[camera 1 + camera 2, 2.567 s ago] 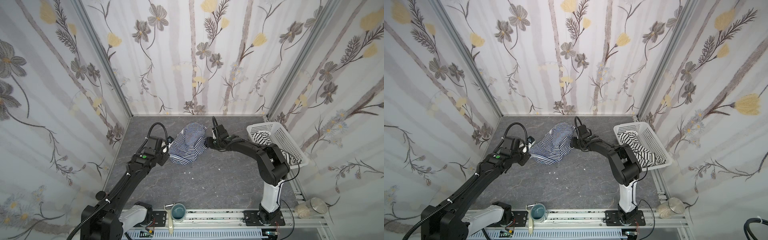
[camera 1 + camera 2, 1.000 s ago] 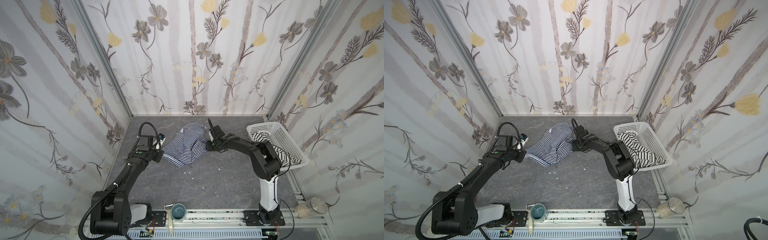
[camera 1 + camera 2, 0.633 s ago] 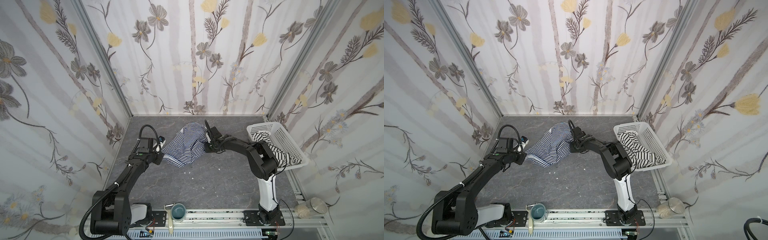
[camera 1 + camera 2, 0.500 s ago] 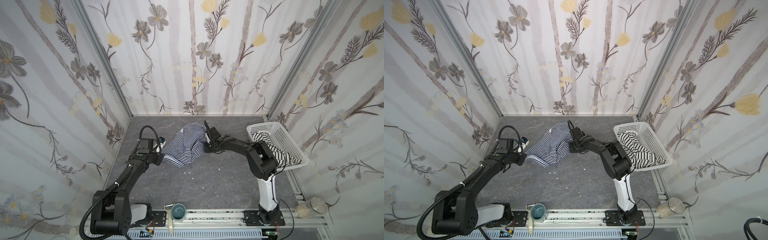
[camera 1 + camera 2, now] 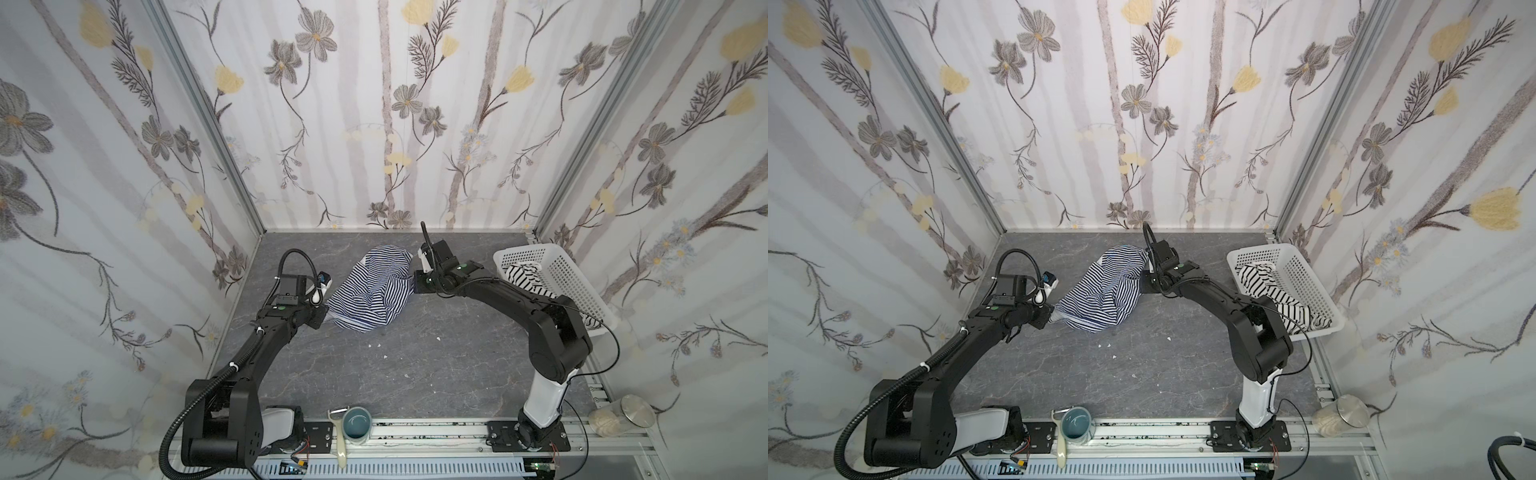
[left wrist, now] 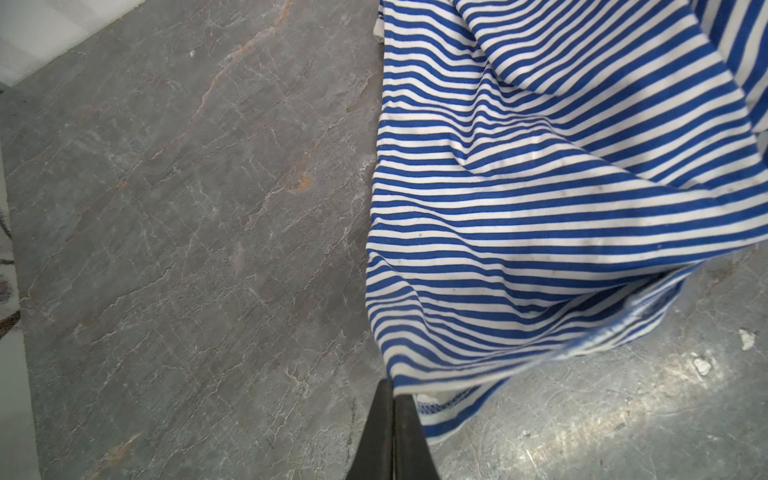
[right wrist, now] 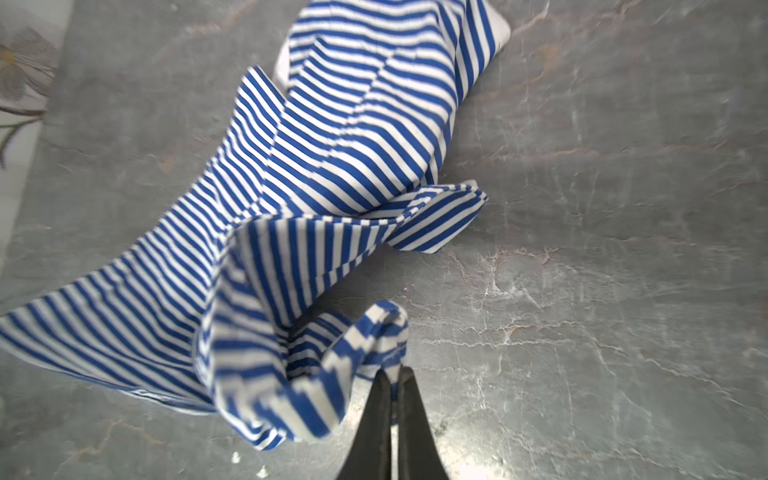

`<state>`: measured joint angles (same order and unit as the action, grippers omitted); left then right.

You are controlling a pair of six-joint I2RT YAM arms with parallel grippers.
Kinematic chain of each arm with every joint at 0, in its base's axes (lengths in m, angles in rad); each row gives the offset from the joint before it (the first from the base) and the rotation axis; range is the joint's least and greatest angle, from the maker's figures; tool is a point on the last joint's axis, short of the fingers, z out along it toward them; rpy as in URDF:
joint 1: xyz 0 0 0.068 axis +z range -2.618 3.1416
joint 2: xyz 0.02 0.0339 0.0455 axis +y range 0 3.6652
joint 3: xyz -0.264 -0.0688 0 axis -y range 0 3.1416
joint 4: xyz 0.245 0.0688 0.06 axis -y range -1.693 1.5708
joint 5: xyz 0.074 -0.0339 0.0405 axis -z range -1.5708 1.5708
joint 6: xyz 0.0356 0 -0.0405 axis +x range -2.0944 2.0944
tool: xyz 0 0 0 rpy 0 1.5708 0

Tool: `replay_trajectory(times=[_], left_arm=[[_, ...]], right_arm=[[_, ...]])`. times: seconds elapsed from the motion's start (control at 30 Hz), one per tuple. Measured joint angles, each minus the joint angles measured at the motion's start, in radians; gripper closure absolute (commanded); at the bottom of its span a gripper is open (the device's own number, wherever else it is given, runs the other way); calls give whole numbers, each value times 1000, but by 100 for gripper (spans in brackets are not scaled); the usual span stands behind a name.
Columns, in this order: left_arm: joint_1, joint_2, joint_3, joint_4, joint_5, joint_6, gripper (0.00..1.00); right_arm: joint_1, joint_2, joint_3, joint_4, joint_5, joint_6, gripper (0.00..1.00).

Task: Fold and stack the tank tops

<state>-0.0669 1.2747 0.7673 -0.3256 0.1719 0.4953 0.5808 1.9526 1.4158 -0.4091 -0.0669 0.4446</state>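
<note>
Navy-striped tank top [image 5: 371,291] lies crumpled at the mid-back of the bench [image 5: 415,374], between the two arms, neither flat nor folded. Left gripper [image 6: 392,392]: jaws closed to a thin seam, a hem corner of the top pinched at the tips, cloth fanning away from there. Right gripper [image 7: 392,374]: jaws likewise together, a rolled edge of the same top caught at the tips and bunched over them. This wrist view is slightly blurred, so I cannot tell how much cloth is in the pinch. Judgement: grips on opposite sides serve to draw the garment apart and spread it before any fold, and holding edges rather than the middle leaves the body free to open out. Black-striped tank top [image 5: 525,276] sits heaped inside the basket [image 5: 582,286] at the right, well apart from both grippers, so no stack is begun. Pose: the left arm stretches low from its base along the left side, wrist turned inward to the cloth's near-left corner. The right arm rises from its base, elbow high beside the basket, forearm reaching inward and down to the cloth's right edge. Both wrists ride close to the bench.
</note>
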Motion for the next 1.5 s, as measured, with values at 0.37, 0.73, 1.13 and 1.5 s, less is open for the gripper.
replay_trajectory(times=[0.37, 0.73, 1.13, 1.5], left_arm=[[-2, 51, 25, 0, 35, 28, 80], [-5, 82, -70, -4, 124, 32, 32], [-1, 76, -143, -4, 114, 29, 36], [2, 134, -138, 17, 92, 32, 66]], right_arm=[[-45, -199, -63, -109, 38, -13, 100], [-43, -192, -216, -109, 40, -8, 100], [-43, -190, -224, -73, 39, 1, 100], [-43, -190, -233, -72, 39, 11, 100]])
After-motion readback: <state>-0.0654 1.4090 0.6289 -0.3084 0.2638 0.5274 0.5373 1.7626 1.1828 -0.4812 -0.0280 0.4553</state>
